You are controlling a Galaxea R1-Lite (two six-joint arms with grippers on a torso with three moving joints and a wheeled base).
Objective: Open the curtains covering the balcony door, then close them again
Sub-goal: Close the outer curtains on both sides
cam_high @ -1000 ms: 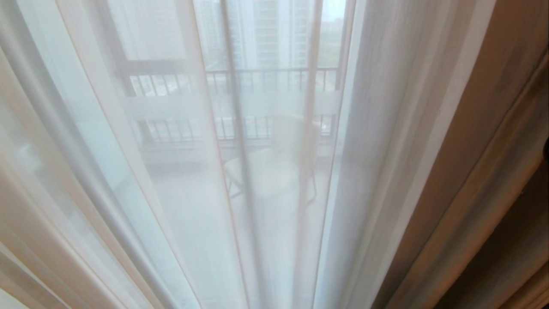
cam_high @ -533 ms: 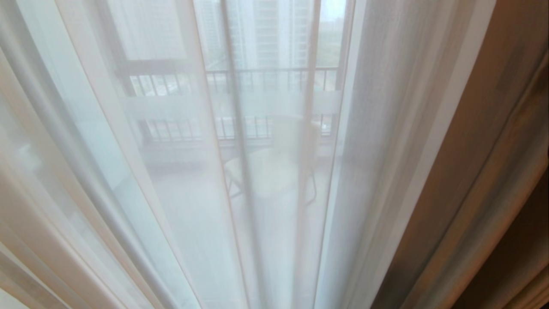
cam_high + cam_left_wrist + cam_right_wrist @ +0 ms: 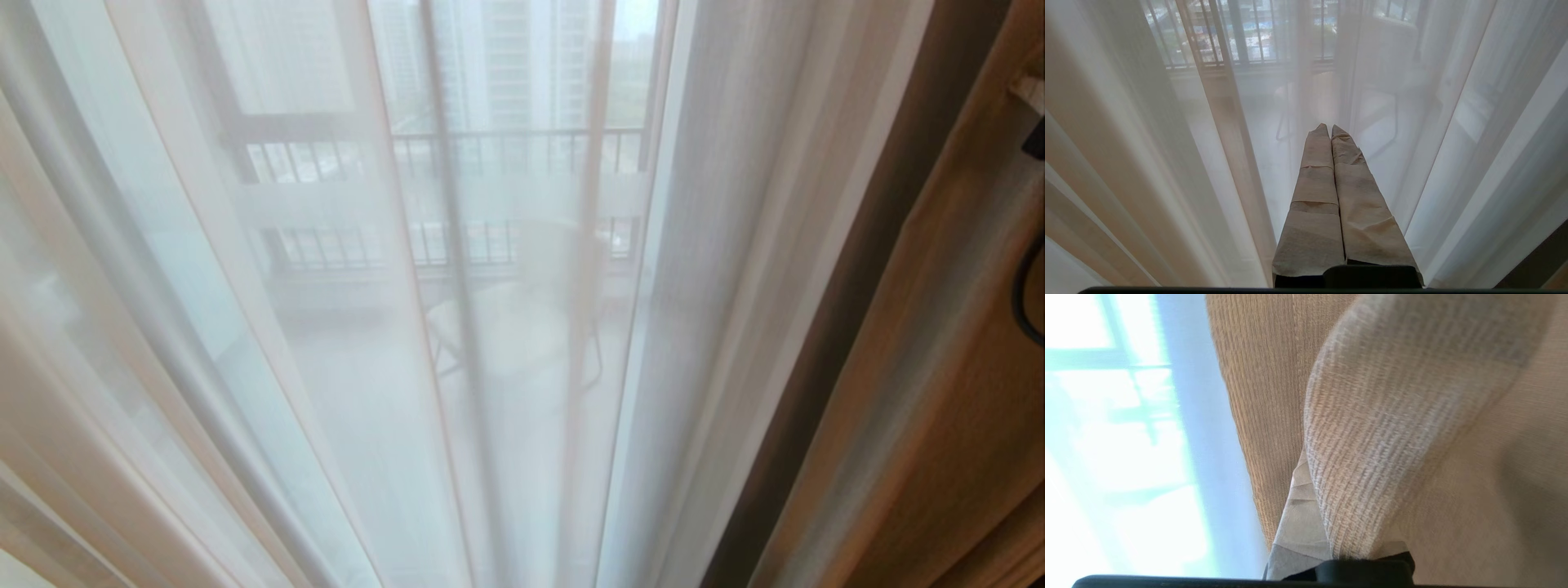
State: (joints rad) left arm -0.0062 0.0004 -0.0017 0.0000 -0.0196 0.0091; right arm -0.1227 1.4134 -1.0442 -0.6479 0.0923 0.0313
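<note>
- Looking through the head view, you face the sheer white layer [image 3: 506, 343] of the curtains, drawn across nearly the whole frame in long vertical folds.
- Behind the sheer you can make out the balcony door [image 3: 245, 139] as a dark frame, a barred railing [image 3: 490, 151] beyond it, a pale chair [image 3: 522, 318] on the balcony floor, and tall buildings [image 3: 506, 57] farther off.
- The beige-tan woven drape [image 3: 922, 367] hangs at the right edge of the head view, just beside the sheer, with a dark shadowed fold between them.
- Your right gripper [image 3: 1306, 522] sits up against that woven drape [image 3: 1380, 428]; a thick fold of the cloth lies over its tape-wrapped fingers [image 3: 1298, 526] and hides the tips. The jaws are clenched, but you cannot tell whether any cloth is caught between them.
- Your left gripper [image 3: 1329, 130] points at the sheer layer [image 3: 1167, 143], its paper-taped fingers [image 3: 1314, 183] pressed flat together, clenched on nothing.
- At the far right edge of the head view a bit of dark cable [image 3: 1027, 294] shows against the drape.
</note>
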